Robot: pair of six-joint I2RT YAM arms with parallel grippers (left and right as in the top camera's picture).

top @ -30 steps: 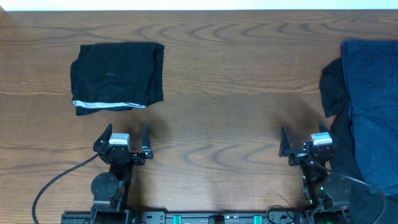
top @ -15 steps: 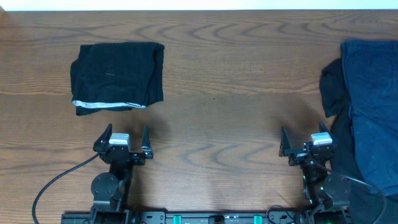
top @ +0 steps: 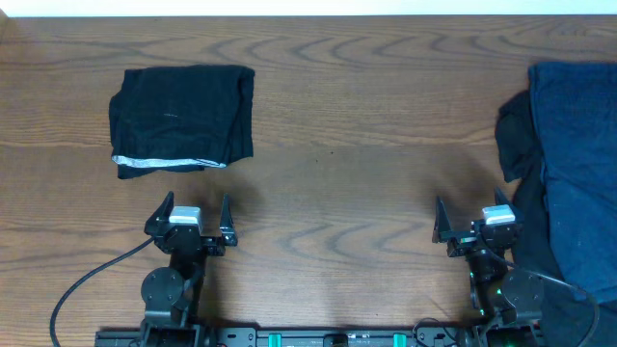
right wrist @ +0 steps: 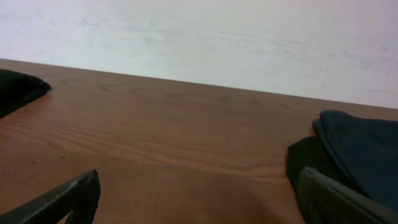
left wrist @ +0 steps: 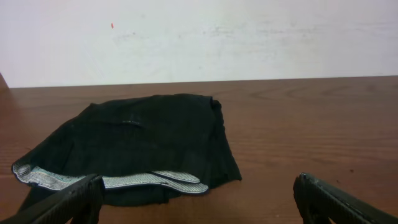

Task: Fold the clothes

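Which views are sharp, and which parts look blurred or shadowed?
Overhead: sharp, evenly lit; soft shadows on the table by the left gripper and right gripper. Left wrist: black garment sharp, gripper fingers blurred. Right wrist: softer; gripper fingers blurred.

No readable text

No lettering, label, brand mark, number or sign can be made out on anything in any of the three views.

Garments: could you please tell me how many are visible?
3: folded black garment, far left; navy-blue garment, right edge; second black garment partly under it. Others may be hidden.
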